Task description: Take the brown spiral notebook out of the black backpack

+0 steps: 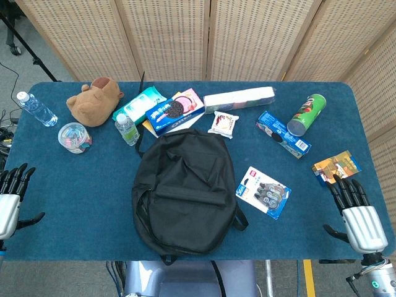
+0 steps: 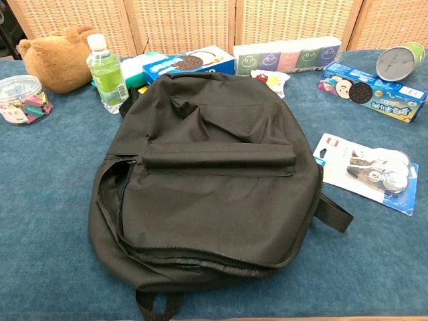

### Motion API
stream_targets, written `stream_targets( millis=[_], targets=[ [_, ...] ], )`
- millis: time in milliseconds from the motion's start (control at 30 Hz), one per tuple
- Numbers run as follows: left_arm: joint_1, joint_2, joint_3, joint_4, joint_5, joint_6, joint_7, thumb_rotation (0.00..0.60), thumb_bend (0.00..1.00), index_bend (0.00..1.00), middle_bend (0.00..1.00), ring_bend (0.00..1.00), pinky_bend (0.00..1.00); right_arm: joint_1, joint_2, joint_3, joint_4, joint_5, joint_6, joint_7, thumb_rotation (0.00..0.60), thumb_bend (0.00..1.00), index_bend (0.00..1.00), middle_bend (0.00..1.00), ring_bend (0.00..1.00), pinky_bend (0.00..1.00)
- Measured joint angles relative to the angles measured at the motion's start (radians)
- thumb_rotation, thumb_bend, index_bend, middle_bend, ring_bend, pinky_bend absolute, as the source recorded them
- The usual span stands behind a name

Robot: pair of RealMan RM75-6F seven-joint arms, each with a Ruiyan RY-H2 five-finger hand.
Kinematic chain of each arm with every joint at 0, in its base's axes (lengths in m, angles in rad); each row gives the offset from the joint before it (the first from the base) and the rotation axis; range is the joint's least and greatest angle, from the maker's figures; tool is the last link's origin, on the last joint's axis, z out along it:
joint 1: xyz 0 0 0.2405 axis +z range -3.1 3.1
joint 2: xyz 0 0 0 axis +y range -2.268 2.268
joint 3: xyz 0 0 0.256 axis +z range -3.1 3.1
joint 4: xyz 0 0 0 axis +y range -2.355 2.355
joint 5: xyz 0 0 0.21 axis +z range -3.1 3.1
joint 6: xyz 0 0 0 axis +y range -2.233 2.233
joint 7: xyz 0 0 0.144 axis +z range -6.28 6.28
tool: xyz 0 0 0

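Observation:
The black backpack [image 1: 184,189] lies flat in the middle of the blue table, its top toward the near edge. In the chest view the backpack [image 2: 210,180] fills the frame, its zipper gaping on the left side. No brown spiral notebook shows; the inside of the bag is hidden. My left hand [image 1: 11,198] hovers above the table's near left edge, fingers apart, holding nothing. My right hand [image 1: 359,216] hovers above the near right edge, fingers spread and empty. Both hands are well away from the backpack. Neither hand appears in the chest view.
Behind the backpack lie a plush toy [image 1: 94,100], a water bottle [image 1: 36,109], a jar of clips [image 1: 75,137], a small green bottle [image 1: 127,129], cookie boxes [image 1: 175,114], a tissue pack [image 1: 239,99] and a chip can [image 1: 305,115]. A tape pack [image 1: 263,192] sits right of the bag.

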Motion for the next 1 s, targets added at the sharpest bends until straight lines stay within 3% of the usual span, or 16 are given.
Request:
stream_targets(
  millis=[267, 567, 700, 1000],
  targets=[
    [0.009, 0.002, -0.008, 0.002, -0.006, 0.020, -0.011, 0.600, 0.00, 0.00, 0.00, 0.00, 0.00, 0.035, 0.006, -0.057, -0.022, -0.099, -0.046, 0.120, 0.600, 0.00, 0.10, 0.05, 0.00, 0.00],
    [0.000, -0.018, -0.012, 0.023, -0.027, -0.002, 0.014, 0.600, 0.00, 0.00, 0.00, 0.00, 0.00, 0.194, -0.004, -0.137, -0.056, -0.277, -0.223, 0.263, 0.600, 0.00, 0.13, 0.08, 0.00, 0.00],
    [0.001, -0.017, -0.018, 0.026, -0.039, -0.001, 0.009, 0.600, 0.00, 0.00, 0.00, 0.00, 0.00, 0.309, -0.043, -0.141, -0.074, -0.327, -0.333, 0.315, 0.600, 0.00, 0.14, 0.09, 0.00, 0.00],
    [-0.006, -0.021, -0.025, 0.043, -0.064, -0.026, 0.001, 0.600, 0.00, 0.00, 0.00, 0.00, 0.00, 0.424, -0.169, -0.111, -0.109, -0.300, -0.499, 0.229, 0.600, 0.00, 0.16, 0.12, 0.00, 0.00]
  ],
)
